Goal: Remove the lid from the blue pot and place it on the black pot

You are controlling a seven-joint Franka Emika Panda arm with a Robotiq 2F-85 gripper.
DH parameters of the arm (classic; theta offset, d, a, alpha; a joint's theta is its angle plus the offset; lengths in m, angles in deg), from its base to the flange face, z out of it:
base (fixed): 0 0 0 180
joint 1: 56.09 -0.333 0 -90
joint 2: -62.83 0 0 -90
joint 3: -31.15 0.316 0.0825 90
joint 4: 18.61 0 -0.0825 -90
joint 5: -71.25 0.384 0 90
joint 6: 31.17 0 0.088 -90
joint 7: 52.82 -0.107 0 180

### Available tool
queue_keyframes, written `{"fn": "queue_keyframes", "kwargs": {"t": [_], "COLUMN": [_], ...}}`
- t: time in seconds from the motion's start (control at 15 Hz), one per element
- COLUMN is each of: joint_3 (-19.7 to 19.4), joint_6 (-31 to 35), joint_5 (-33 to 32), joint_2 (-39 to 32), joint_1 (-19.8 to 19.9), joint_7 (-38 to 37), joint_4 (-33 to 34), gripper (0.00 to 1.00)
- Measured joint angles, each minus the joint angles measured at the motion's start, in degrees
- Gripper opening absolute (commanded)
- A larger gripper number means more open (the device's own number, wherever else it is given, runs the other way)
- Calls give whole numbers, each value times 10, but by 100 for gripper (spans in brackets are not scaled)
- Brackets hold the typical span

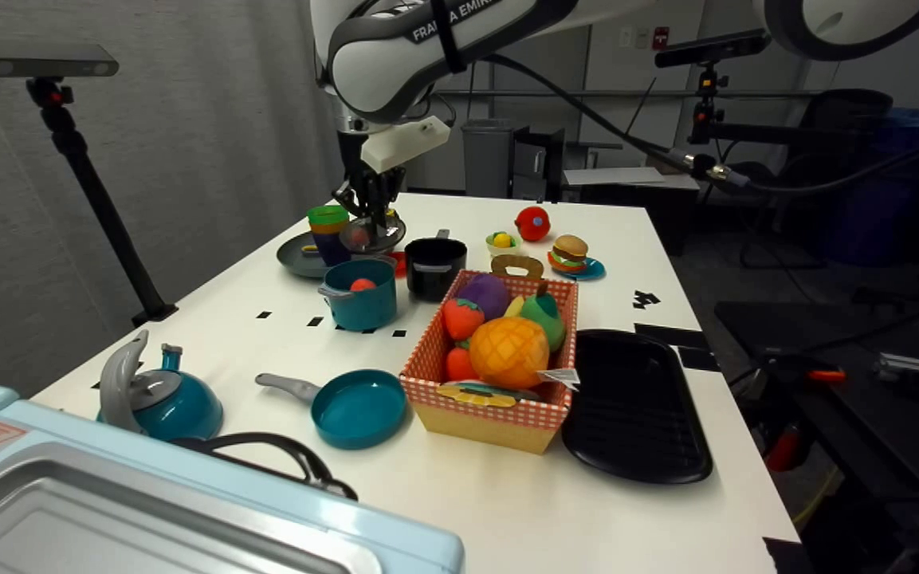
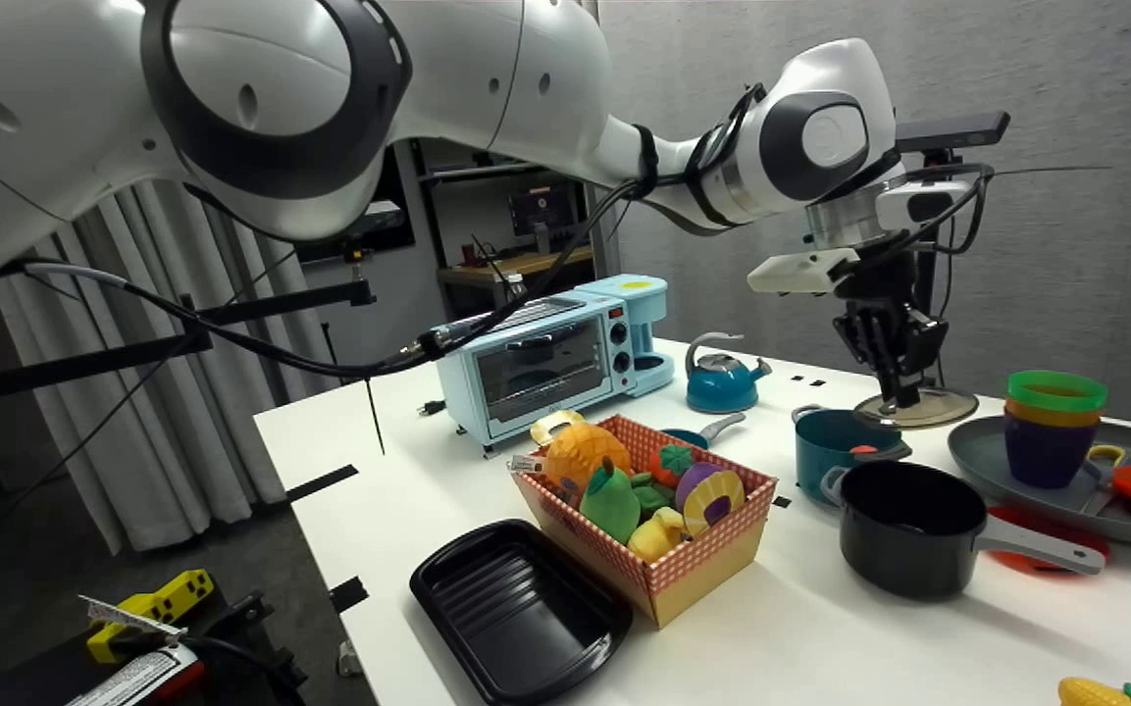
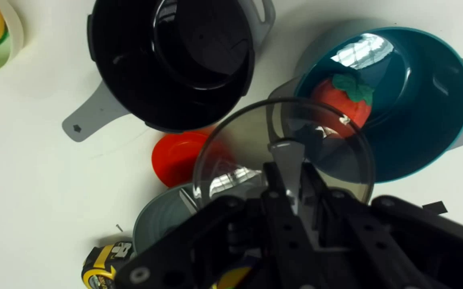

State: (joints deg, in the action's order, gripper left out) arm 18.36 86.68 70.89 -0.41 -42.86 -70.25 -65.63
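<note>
The lid is clear glass with a dark rim and a grey handle; it shows in both exterior views (image 1: 355, 237) (image 2: 948, 407) and the wrist view (image 3: 289, 158). My gripper (image 1: 379, 214) (image 2: 899, 387) (image 3: 288, 165) is shut on the lid's handle and holds it in the air. The blue pot (image 1: 363, 307) (image 2: 825, 456) (image 3: 424, 108) stands uncovered with a red strawberry (image 3: 343, 102) inside. In the wrist view the lid overlaps only one edge of the blue pot. The black pot (image 1: 435, 275) (image 2: 903, 544) (image 3: 175, 68) stands beside it, open, with nothing visible inside.
Stacked cups (image 2: 1051, 436) stand on a grey plate (image 2: 977, 456) close to the lid. A red bowl (image 3: 175, 156) lies near the black pot. A basket of toy food (image 1: 491, 422), black tray (image 1: 638, 406), frying pan (image 1: 359, 406) and kettle (image 1: 180, 406) are also on the table.
</note>
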Motion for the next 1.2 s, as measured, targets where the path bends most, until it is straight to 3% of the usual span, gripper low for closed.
{"fn": "queue_keyframes", "kwargs": {"t": [0.4,1.2], "joint_3": [-3,-10], "joint_6": [-4,31], "joint_5": [0,0], "joint_2": [19,87], "joint_1": [0,3], "joint_7": [0,12], "joint_4": [-35,-178], "gripper": [4,4]}}
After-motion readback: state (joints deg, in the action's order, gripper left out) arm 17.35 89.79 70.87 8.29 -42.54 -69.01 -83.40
